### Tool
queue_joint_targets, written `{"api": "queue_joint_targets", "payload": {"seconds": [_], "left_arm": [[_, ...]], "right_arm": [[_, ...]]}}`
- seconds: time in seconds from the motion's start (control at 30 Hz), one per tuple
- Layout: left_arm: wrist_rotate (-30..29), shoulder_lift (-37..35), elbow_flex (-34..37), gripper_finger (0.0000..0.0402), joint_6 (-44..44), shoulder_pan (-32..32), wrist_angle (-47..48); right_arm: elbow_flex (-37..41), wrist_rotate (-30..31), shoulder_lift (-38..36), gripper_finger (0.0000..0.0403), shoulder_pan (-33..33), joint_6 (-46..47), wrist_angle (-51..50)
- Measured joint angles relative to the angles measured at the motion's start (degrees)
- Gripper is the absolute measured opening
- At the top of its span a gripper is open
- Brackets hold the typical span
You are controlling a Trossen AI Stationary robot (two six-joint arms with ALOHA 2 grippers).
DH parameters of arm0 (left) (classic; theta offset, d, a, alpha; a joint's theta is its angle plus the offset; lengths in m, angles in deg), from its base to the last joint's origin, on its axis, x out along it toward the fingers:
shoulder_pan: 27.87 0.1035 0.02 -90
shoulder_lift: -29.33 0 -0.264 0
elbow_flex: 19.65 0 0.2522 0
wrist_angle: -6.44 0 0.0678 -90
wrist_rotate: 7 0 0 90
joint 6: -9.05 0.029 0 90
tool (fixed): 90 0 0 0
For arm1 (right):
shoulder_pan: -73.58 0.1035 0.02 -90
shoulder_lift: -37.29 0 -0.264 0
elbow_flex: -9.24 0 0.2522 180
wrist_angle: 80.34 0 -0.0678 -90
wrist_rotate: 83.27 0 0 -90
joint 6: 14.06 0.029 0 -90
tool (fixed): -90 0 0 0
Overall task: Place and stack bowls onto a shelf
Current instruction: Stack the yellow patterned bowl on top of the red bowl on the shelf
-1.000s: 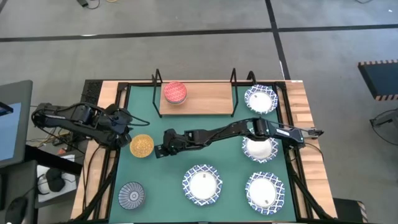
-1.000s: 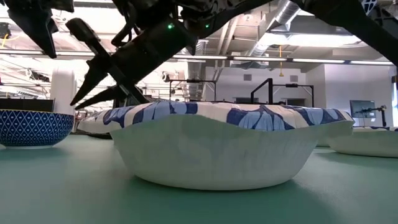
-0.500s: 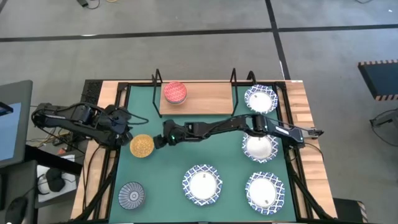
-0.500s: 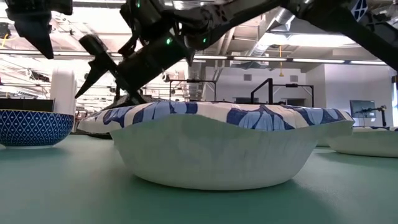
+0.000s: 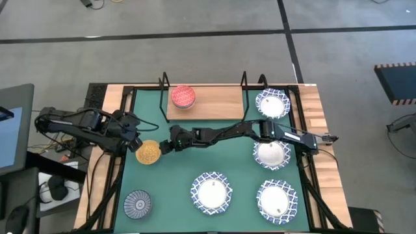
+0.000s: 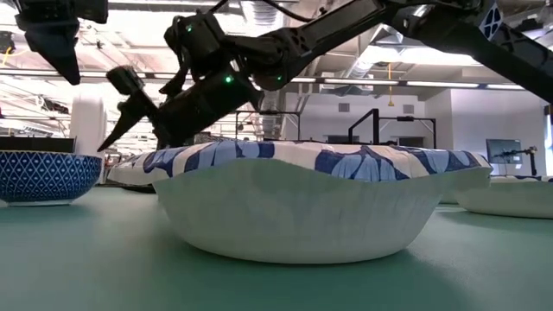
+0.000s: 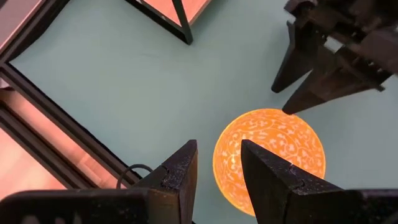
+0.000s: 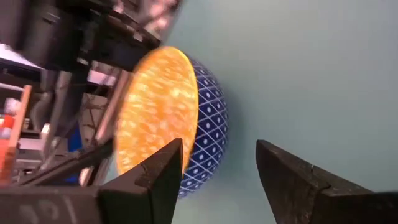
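The yellow bowl (image 5: 148,152) stands on the green mat left of centre; its outside is blue-patterned (image 8: 208,124). My right gripper (image 5: 162,148) reaches across from the table's right and is open. Its fingertips (image 7: 287,106) stand just at the bowl's right rim, above the mat. My left gripper (image 7: 217,165) hovers open over the bowl's left side (image 7: 268,158), nothing between its fingers. A red bowl (image 5: 182,96) sits on the wooden shelf (image 5: 214,104) at the far edge. In the low view my right gripper (image 6: 130,112) hangs above mat level.
Several white bowls with blue rims lie on the mat: far right (image 5: 272,103), right (image 5: 271,153), near centre (image 5: 211,193), near right (image 5: 276,199). A dark-blue striped bowl (image 5: 138,203) sits near left. Black shelf posts (image 5: 164,81) stand at the shelf's ends.
My right gripper has opened its fingers part way. It has swung a little toward the table's far edge and stopped with its tips by the yellow bowl's right rim. The bowls have stayed in place.
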Motion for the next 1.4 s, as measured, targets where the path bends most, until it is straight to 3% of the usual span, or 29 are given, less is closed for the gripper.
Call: {"api": "queue_joint_targets", "payload": {"seconds": [0.3, 0.7, 0.9, 1.07, 1.17, 1.4], "left_arm": [[0.9, 1.9, 0.0, 0.0109, 1.3, 0.0, 0.1], [1.2, 2.3, 0.0, 0.0109, -0.8, 0.0, 0.1], [1.1, 2.8, 0.0, 0.0109, -1.2, 0.0, 0.0], [-1.2, 4.4, 0.3, 0.0109, -0.9, 0.0, -0.7], [-0.7, 4.4, 3.7, 0.0109, 0.2, 0.6, -5.1], [7.4, 4.5, 16.2, 0.0109, 0.9, 4.4, -16.3]], "right_arm": [[0.0, 1.4, -0.1, 0.0207, -0.1, -5.9, -6.3], [0.0, 1.3, 0.0, 0.0017, -0.1, -6.1, -15.0], [0.0, 1.2, -3.0, 0.0033, 0.6, -5.4, -23.9], [0.0, 1.4, -7.8, 0.002, 2.4, -10.2, -31.7], [0.0, 2.5, -10.2, 0.002, 3.6, -13.1, -34.9], [0.0, 4.4, -15.2, 0.0038, 4.8, -15.5, -41.1]]}}
